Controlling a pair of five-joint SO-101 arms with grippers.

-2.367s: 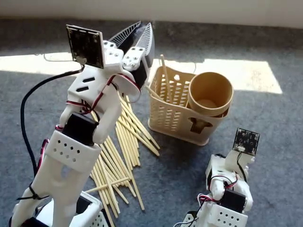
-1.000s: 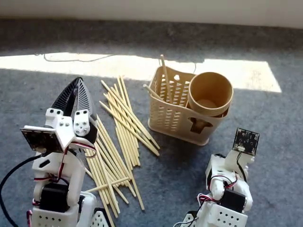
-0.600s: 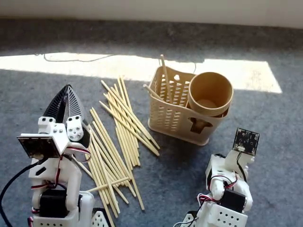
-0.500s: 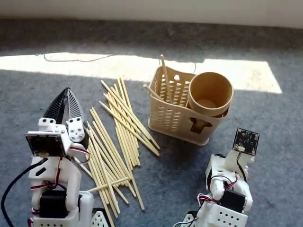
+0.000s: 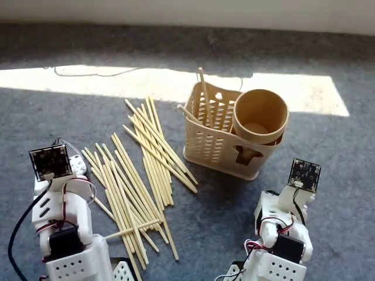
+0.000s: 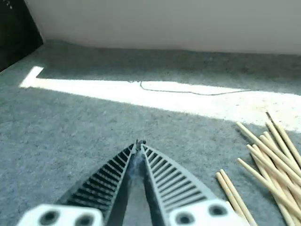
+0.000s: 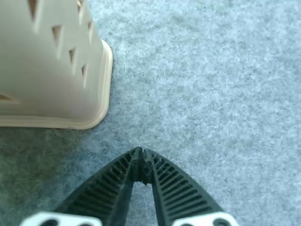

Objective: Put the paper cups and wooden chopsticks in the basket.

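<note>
High view: the basket (image 5: 205,146) stands upright on grey carpet (image 5: 328,164). 1 paper cup (image 5: 261,117) sits in it and 2 sticks (image 5: 202,93) lean inside. The loose chopsticks (image 5: 140,170) lie fanned beside it, probably awaiting pickup.

Left wrist view: the left gripper (image 6: 139,147) is closed and empty above the carpet, with the loose chopsticks off to one side. A sunlit band, a thin cable (image 6: 188,90) and a pale wall (image 6: 164,23) lie beyond.

Right wrist view: the right gripper (image 7: 141,157) is closed and empty, near the basket's base.
</note>
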